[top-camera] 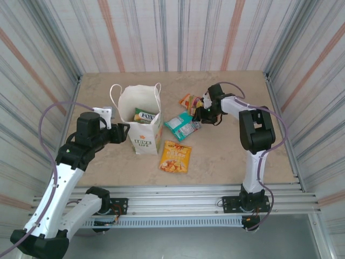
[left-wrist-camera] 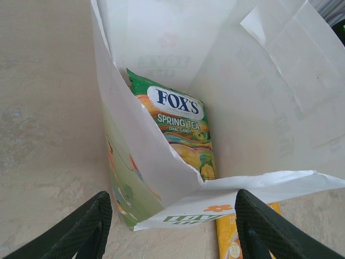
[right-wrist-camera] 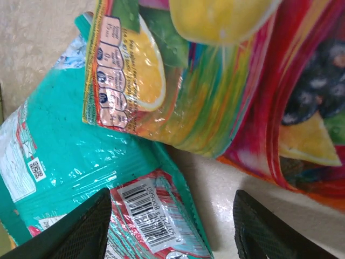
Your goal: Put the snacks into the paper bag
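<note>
Standing upright on bench (top-camera: pixel 226 156), paper bag (top-camera: pixel 143 135) holds one green Fox's packet (left-wrist-camera: pixel 180 121). Outside on bench: teal packet (right-wrist-camera: pixel 81 162), orange packet (top-camera: pixel 176 156), multicoloured packets (right-wrist-camera: pixel 215 81). Left tool (left-wrist-camera: pixel 172 197) spread beside bag; right tool (right-wrist-camera: pixel 172 197) spread over teal packet. Task looks early.

Beige marbled bench (top-camera: pixel 226 156), white paper bag (top-camera: pixel 144 134) upright just ahead of left gripper (top-camera: pixel 123 133), orange packet (top-camera: pixel 176 156) flat beside the bag, teal packet (top-camera: pixel 180 125) under right gripper (top-camera: pixel 203 115), fruit-print packets (top-camera: pixel 190 101) overlapping its edge
</note>
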You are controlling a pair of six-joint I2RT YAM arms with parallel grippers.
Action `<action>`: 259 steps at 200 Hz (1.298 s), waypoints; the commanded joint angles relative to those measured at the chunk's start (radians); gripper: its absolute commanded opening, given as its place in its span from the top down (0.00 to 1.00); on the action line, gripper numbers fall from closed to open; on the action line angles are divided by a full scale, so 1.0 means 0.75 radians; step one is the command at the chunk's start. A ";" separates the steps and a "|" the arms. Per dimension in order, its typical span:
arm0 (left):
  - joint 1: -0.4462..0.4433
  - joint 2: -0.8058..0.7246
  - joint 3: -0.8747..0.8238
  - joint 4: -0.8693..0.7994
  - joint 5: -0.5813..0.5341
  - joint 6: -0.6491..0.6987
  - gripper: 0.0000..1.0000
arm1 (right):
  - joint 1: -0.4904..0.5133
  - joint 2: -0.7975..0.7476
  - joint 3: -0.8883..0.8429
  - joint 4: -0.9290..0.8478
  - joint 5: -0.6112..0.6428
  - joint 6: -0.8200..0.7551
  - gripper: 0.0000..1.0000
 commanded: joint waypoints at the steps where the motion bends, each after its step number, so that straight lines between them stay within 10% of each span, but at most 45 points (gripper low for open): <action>1: 0.010 0.007 0.024 0.014 -0.012 0.012 0.36 | 0.013 0.054 0.046 -0.071 -0.041 -0.091 0.39; 55: 0.009 0.023 0.044 0.008 -0.001 0.003 0.36 | 0.041 0.109 0.033 -0.064 -0.088 -0.105 0.44; 154: 0.009 0.006 0.082 -0.023 -0.033 0.016 0.36 | 0.068 -0.094 -0.137 0.008 -0.058 -0.087 1.00; 259: 0.009 0.016 0.171 -0.085 0.177 0.180 0.38 | 0.136 -0.654 -0.262 -0.008 0.131 -0.174 1.00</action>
